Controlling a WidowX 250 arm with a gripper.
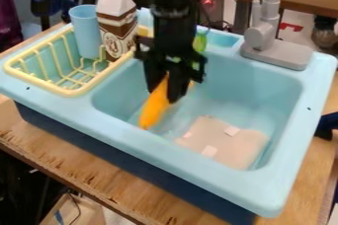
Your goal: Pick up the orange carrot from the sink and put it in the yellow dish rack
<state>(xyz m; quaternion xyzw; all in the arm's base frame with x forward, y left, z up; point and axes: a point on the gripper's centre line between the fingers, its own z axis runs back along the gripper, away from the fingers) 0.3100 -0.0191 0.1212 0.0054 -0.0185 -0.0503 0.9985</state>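
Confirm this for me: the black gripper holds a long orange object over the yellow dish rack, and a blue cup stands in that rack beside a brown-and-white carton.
Wrong place: the camera view shows the black gripper holding the orange object over the sink basin, not the yellow dish rack. The blue cup does stand in that rack, beside the carton.

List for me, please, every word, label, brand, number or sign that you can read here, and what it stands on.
None can be read.
Brown and white carton: print too small to make out.
Red marks behind the gray faucet: cannot tell whether they are lettering.
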